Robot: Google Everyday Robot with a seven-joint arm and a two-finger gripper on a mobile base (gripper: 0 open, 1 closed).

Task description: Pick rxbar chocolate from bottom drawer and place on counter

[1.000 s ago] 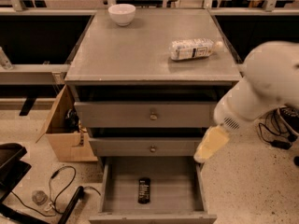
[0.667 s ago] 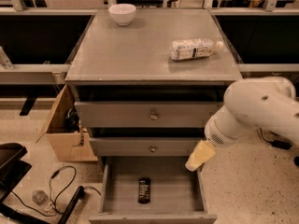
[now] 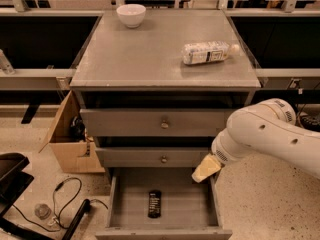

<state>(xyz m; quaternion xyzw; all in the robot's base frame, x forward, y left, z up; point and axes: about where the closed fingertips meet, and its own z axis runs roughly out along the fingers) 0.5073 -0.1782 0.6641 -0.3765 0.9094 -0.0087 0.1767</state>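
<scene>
The rxbar chocolate, a small black bar with pale lettering, lies flat in the middle of the open bottom drawer. The counter is the grey top of the cabinet. My gripper, at the end of the white arm coming in from the right, hangs over the drawer's right rear corner, above and to the right of the bar and apart from it.
On the counter stand a white bowl at the back left and a clear plastic bottle lying on its side at the right. Two shallower drawers with knobs are shut. A cardboard box and cables are on the floor at the left.
The arm has swung left and down, bringing my gripper from beside the cabinet's right edge to over the open drawer's right rear corner. The bar has not moved.
</scene>
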